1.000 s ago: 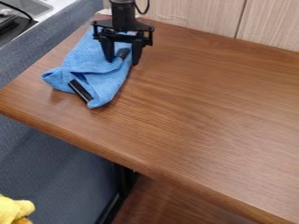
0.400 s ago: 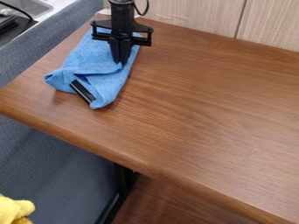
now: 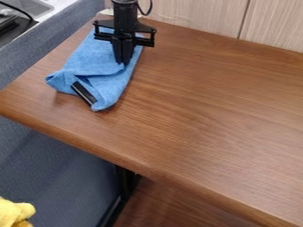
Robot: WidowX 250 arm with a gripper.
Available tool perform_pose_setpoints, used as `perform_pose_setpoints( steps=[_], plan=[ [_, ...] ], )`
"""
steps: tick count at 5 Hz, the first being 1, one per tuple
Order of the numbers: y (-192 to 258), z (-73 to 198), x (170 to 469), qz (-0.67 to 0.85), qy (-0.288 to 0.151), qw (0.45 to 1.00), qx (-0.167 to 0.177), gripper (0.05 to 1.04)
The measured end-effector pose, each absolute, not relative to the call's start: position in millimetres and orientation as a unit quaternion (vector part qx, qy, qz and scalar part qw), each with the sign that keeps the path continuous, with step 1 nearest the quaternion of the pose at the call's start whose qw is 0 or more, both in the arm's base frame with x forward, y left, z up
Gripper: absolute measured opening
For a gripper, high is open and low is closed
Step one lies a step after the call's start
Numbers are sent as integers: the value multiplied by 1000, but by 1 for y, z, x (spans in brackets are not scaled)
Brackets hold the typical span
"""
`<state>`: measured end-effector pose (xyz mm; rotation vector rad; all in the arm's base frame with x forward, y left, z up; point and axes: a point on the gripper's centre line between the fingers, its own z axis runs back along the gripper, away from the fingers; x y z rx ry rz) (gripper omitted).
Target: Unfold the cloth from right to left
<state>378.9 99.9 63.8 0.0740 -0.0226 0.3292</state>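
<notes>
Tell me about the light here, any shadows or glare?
Camera view: soft light, with a faint shadow beside the blue cloth at its near end; a pale, diffuse sheen on the table, no harsh glare; little shading detail on the black gripper.

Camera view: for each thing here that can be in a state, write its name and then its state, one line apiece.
Blue cloth, still folded over and rumpled, not spread out
Gripper, fingers closed together, tips down at the cloth; whether they pinch it is hard to tell
Black strip, lying slantwise at the cloth's near end
Yellow thing, bunched, cut off by the view's edge
</notes>
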Motion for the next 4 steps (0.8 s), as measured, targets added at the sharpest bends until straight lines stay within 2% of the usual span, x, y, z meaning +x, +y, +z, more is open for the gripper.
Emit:
perform_pose_setpoints(
  steps=[4],
  plan=[
    [169, 112, 384, 262, -43, 964, 26, 55]
  ],
)
